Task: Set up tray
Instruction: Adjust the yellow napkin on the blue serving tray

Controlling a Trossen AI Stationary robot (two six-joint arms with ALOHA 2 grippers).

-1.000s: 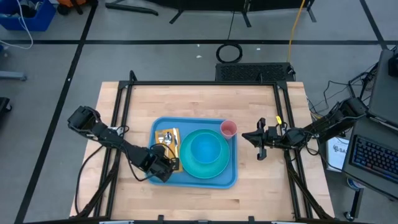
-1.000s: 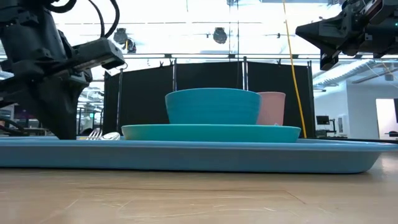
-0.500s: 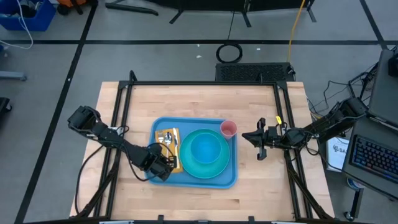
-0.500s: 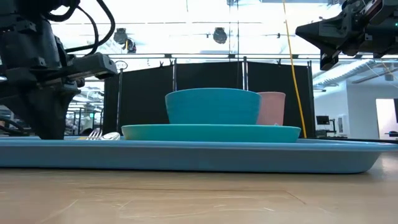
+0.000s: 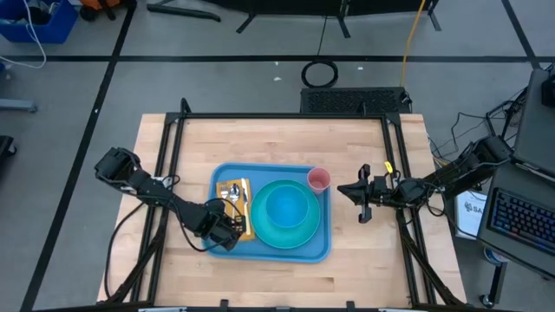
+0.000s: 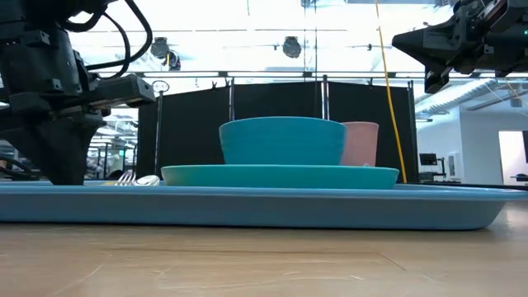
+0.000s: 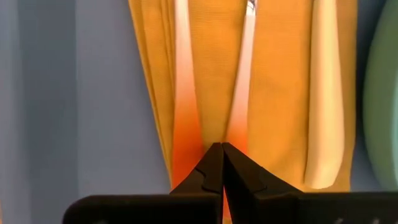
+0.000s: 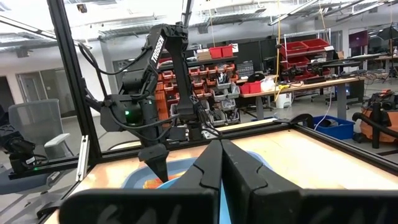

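While the left gripper backs off, clenched empty, the tray looks set
Below its closed tips lies the orange napkin; right gripper waits clenched

Two dark six-joint arms reach inward from opposite sides of the frame. The left arm runs from its base at nine o'clock down toward centre, its wrist bent low; the left gripper sits at about seven o'clock of centre, fingers pressed together to a closed point. The right arm extends from three o'clock, held level and raised; the right gripper points toward nine o'clock, its two fingers likewise closed tip to tip, gripping nothing.
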